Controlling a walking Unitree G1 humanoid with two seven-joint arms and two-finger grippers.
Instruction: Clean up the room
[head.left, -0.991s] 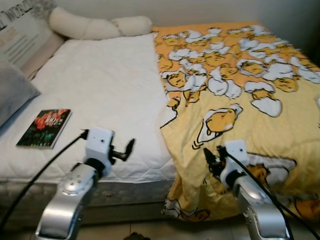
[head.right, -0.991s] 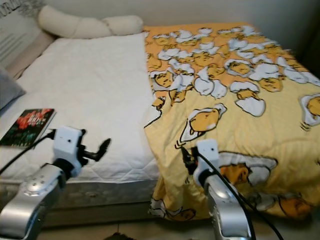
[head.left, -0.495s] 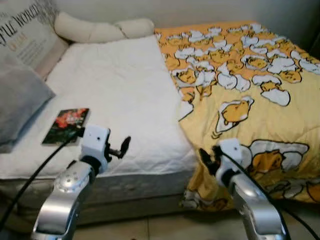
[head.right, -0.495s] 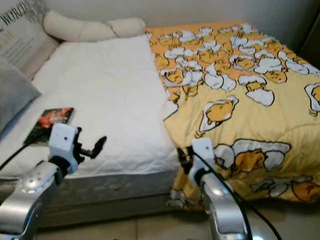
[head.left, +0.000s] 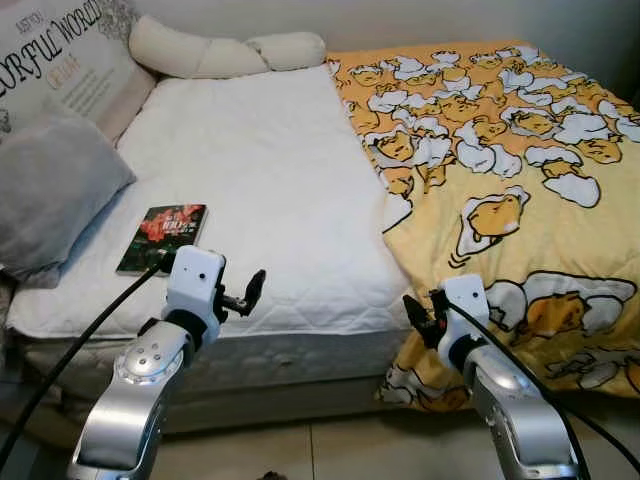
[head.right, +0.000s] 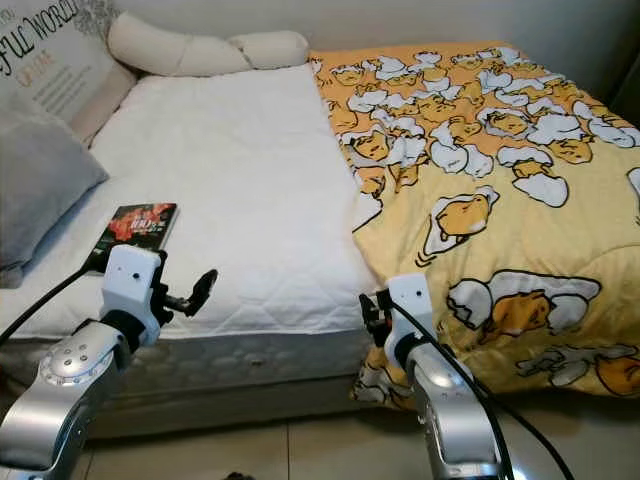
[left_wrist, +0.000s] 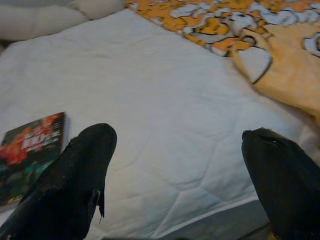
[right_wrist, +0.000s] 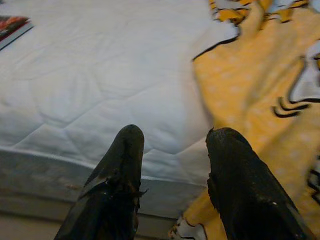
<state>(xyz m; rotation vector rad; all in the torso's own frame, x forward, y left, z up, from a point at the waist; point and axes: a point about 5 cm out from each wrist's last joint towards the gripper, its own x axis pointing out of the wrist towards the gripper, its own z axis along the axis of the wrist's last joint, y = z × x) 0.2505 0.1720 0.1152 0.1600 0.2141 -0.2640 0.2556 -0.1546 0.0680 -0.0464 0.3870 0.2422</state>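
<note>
The book (head.left: 163, 237) lies flat on the white mattress (head.left: 270, 190), near its front edge, beside the grey pillow (head.left: 50, 190) and well apart from the yellow blanket (head.left: 500, 180) that covers the right half of the bed. The left gripper (head.left: 252, 290) hovers in front of the mattress edge, just past the book's near corner, fingers spread wide and holding nothing. The right gripper (head.left: 418, 322) hangs near the blanket's drooping hem, fingers narrowly apart and empty. This looks like the approach stage: nothing is grasped yet. The likely next move is bringing the left gripper over the book, or taking the blanket's edge to spread it
</note>
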